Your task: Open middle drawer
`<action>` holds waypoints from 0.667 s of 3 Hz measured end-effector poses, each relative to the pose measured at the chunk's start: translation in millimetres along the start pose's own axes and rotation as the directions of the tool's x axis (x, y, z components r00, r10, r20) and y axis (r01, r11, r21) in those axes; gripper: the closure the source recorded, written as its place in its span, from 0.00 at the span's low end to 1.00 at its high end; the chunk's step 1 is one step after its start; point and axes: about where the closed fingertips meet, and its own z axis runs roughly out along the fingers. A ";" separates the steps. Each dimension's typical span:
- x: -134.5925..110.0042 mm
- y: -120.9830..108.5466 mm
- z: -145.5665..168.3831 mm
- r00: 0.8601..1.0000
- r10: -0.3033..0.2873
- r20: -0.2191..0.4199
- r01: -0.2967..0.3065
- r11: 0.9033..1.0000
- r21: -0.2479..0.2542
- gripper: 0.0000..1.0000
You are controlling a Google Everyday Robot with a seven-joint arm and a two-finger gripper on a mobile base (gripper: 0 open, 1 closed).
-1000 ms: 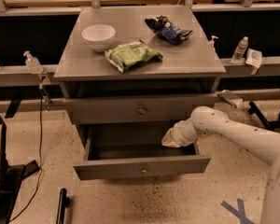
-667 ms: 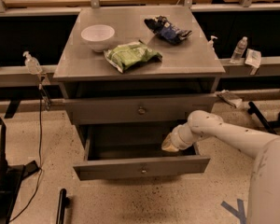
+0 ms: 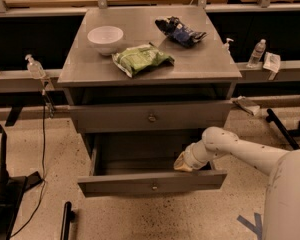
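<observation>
The grey cabinet (image 3: 210, 70) has a shut top drawer (image 3: 115, 118) with a small round knob. Below it the middle drawer (image 3: 115, 184) stands pulled out towards me, its flat wide front carrying a small centre knob (image 3: 154, 186). Its inside looks empty. The lowest drawer is hidden under it. My white arm comes in from the lower right. My gripper (image 3: 182, 163) is inside the open middle drawer, at its right side, just behind the front panel.
On the cabinet top lie a white bowl (image 3: 105, 36), a green chip bag (image 3: 141, 59) and a dark blue bag (image 3: 180, 30). Bottles (image 3: 255, 53) stand on the side ledges. Cables and a black stand (image 3: 2, 184) sit on the floor at left.
My gripper has dropped slightly lower inside the open drawer, closer to its front panel. The drawer is pulled out slightly further.
</observation>
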 end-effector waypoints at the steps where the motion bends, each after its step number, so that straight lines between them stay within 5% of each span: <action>1: -2.2 28.0 -18.2 0.996 -0.091 0.019 0.092 0.994 -0.057 1.00; 2: -2.9 29.9 -20.1 0.995 -0.100 0.023 0.102 0.993 -0.060 1.00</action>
